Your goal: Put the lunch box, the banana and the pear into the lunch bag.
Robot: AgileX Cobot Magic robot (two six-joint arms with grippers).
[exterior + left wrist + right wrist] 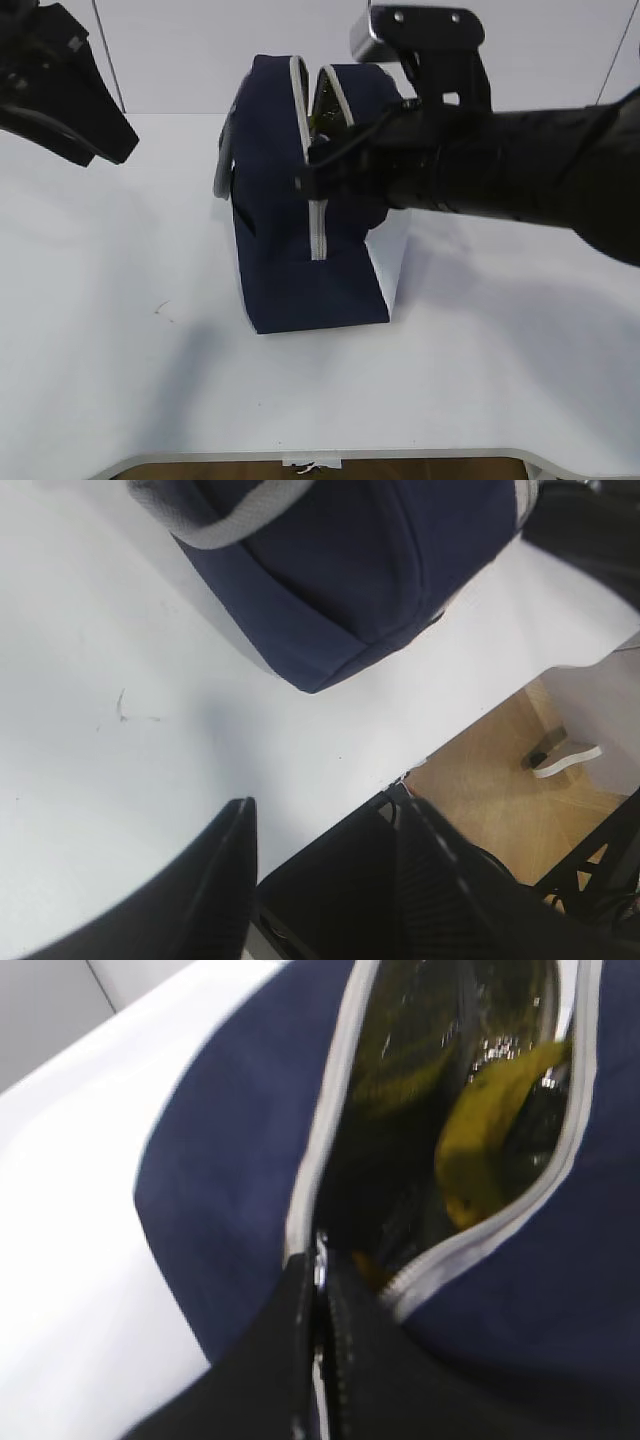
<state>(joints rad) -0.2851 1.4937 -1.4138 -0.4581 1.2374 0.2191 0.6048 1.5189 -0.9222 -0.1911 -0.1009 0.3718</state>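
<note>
The navy lunch bag (275,210) stands on the white table, its grey zipper partly open at the top. Through the opening the yellow banana (480,1130) shows inside the bag in the right wrist view. The pear and the lunch box are hidden. My right gripper (312,180) reaches across the bag's front and is shut on the metal zipper pull (320,1260) at the bottom of the opening. My left gripper (95,140) hangs open and empty at the far left, away from the bag; its fingers (225,880) frame the table's front edge.
The bag's grey strap handle (215,515) hangs at its left side. The table's front edge (400,780) and the wooden floor (520,790) beyond it show in the left wrist view. A small scuff mark (163,310) lies left of the bag.
</note>
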